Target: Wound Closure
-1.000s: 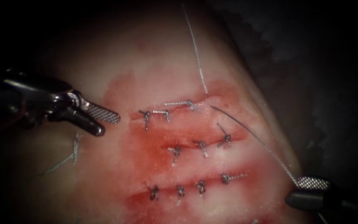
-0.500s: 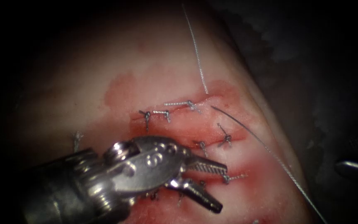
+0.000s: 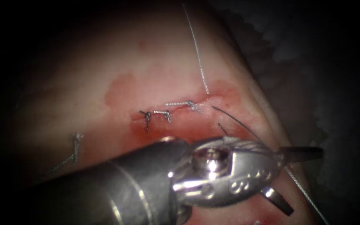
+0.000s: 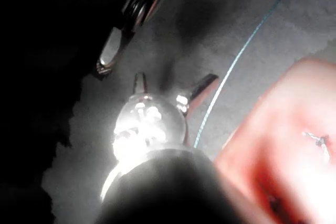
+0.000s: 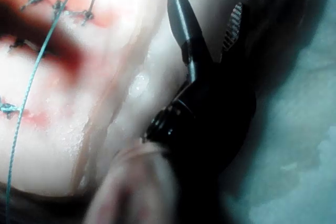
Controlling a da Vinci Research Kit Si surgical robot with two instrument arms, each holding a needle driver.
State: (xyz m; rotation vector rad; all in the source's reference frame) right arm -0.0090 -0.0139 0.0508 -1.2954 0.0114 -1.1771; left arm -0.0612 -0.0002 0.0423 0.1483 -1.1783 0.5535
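Sweeping rightward across the stitched pink pork tissue since the earlier frame, the left arm's silver tool spreads empty fingers astride the thin grey thread at the tissue's right edge, seemingly to grasp it, while the right arm's dark tool hangs released, holding nothing.

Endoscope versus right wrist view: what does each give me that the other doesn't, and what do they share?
Endoscope: the left tool, jaws open with nothing between them, low over the stitched cuts, and a cut end of thread to the left of them. Right wrist: the right tool, jaws open and empty, beside the tissue. Both: the tissue, knotted stitches and the long thread.
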